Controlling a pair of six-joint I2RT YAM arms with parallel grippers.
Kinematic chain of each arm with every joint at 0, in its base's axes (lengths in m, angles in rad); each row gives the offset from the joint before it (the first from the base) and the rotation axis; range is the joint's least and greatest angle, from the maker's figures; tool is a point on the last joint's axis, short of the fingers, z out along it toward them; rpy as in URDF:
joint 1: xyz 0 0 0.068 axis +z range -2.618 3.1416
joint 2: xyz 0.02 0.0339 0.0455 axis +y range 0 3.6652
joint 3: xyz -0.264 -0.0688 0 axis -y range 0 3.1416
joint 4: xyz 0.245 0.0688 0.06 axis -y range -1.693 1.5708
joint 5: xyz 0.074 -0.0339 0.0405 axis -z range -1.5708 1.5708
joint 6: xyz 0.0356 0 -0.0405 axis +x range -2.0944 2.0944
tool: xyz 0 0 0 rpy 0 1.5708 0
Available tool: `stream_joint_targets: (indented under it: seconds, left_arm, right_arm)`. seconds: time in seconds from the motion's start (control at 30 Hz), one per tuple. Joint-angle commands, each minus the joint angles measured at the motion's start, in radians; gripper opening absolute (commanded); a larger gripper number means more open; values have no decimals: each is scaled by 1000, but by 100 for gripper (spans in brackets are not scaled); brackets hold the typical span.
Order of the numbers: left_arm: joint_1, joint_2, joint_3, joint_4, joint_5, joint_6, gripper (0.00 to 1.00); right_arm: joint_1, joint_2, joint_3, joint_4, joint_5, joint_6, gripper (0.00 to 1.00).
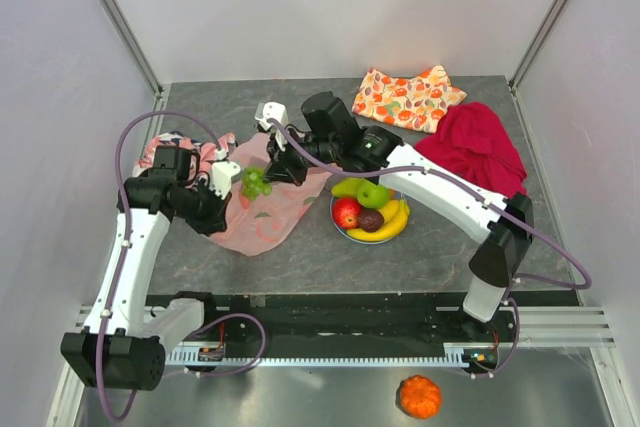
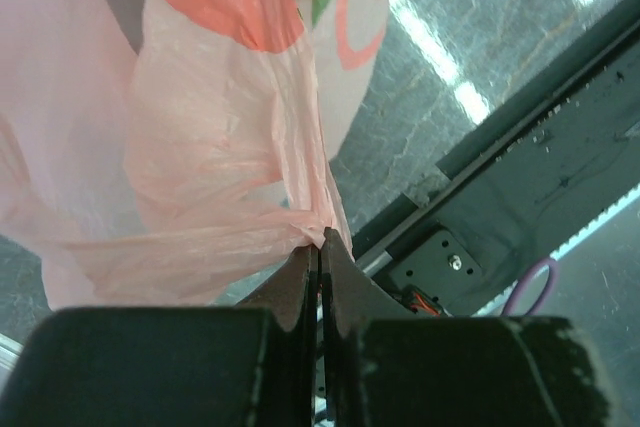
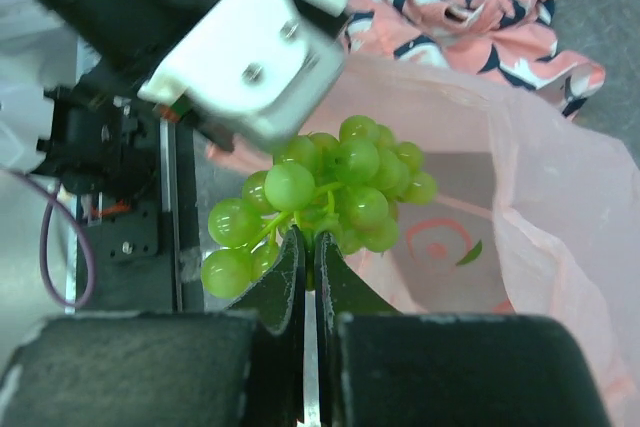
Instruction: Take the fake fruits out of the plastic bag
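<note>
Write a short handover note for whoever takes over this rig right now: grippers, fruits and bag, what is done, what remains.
Left gripper: shut on a pinched fold of the plastic bag.
Right gripper: shut on the stem of the green grapes, over the bag's mouth.
Done: banana, red apple, green apple, pear and dark fruit lie on the blue plate, right of the bag.
Left: carry the grapes to the plate, then check the bag. No other fruit shows inside, but folds hide part.
</note>
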Motion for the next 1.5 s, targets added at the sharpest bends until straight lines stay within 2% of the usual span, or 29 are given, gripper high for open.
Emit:
stream_joint_targets:
  seconds: [0.0,0.2,0.33,0.47,0.67,0.83,0.97,1.1,1.47]
  left_arm:
    - [0,74,63,113,-24,-107,2]
    - [0,222,116,168,-56,-168,2]
    - [0,264,162,178,-41,-187,2]
    - [0,285,187,184,-27,-202,2]
    - [0,298,202,184,-23,-203,2]
    - [0,319,204,184,-10,-210,2]
    - [0,339,204,199,8,-228,2]
    - [0,379,243,198,39,-251,2]
    - [0,434,345,204,91,-306,1]
  right_arm:
    - [-57,-95,63,-129,-102,-117,0]
    - [-133,-206,46,-315,-118,-197,0]
    - [-151,-315,-24,-407,-43,-337,0]
    - [-169,-378,-134,-418,72,-460,0]
    - [-245,-415,-224,-415,172,-469,0]
    - [-317,-467,-276,-404,195,-435,0]
    - [-373,-519,-267,-387,192,-397,0]
    - [-381,-565,-251,-386,258,-395,0]
    - [-441,-662,-494,-363,414,-467,0]
